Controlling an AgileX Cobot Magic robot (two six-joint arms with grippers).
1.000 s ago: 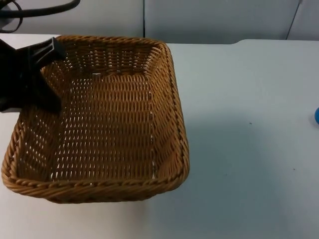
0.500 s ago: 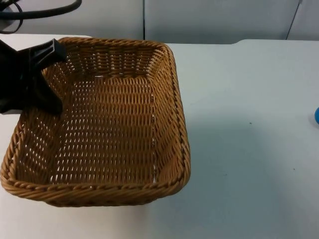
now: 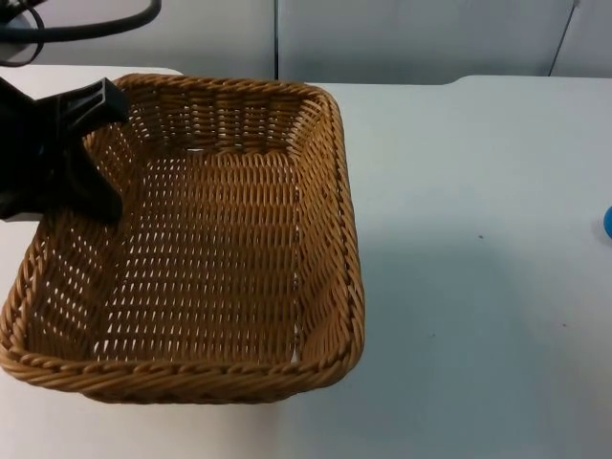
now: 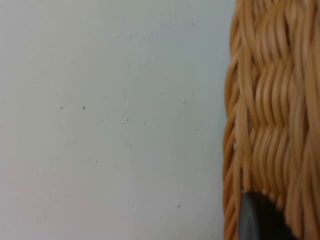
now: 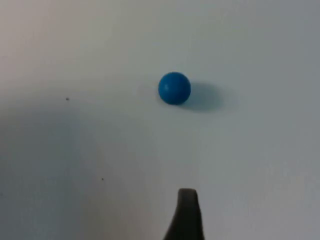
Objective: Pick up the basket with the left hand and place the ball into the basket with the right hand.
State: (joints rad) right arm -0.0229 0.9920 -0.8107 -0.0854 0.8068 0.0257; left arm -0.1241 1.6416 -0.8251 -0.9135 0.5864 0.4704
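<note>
Left pincer (image 3: pixel 96 143) clamped on far-left rim of brown woven wicker basket (image 3: pixel 239 249), at left of white counter (image 3: pixel 478 287); small blue ball (image 5: pixel 174 88) far right; right pincer above it, finger state unclear.

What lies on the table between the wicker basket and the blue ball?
Nothing: in the top view the white table is bare between the basket, held by the left tool, and the ball.
</note>
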